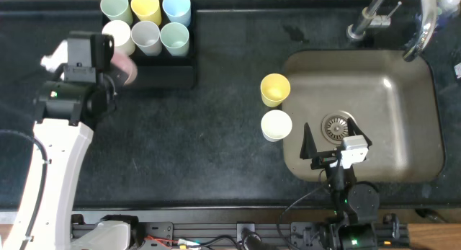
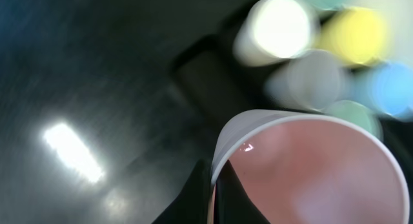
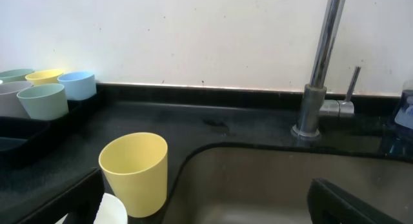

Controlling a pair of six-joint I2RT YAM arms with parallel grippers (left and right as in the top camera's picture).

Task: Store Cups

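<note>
My left gripper [image 1: 119, 70] is shut on the rim of a pink cup [image 1: 127, 65], held at the left end of the black tray [image 1: 167, 76]. In the left wrist view the pink cup [image 2: 310, 172] is close up, both fingers [image 2: 222, 195] pinching its rim, and the tray's cups lie blurred beyond it. The tray holds several upright cups, among them a white one [image 1: 117, 35], a grey one [image 1: 145, 35] and a mint one [image 1: 174, 37]. A yellow cup [image 1: 274, 89] and a white cup [image 1: 276, 125] stand on the counter beside the sink. My right gripper [image 1: 335, 140] is open over the sink.
The steel sink [image 1: 403, 99] takes up the right side, with a faucet [image 1: 367, 19] behind it. In the right wrist view the yellow cup [image 3: 135, 172] stands at the sink's edge, the faucet [image 3: 322, 62] rises at the back, and the tray's cups [image 3: 45, 95] are far off.
</note>
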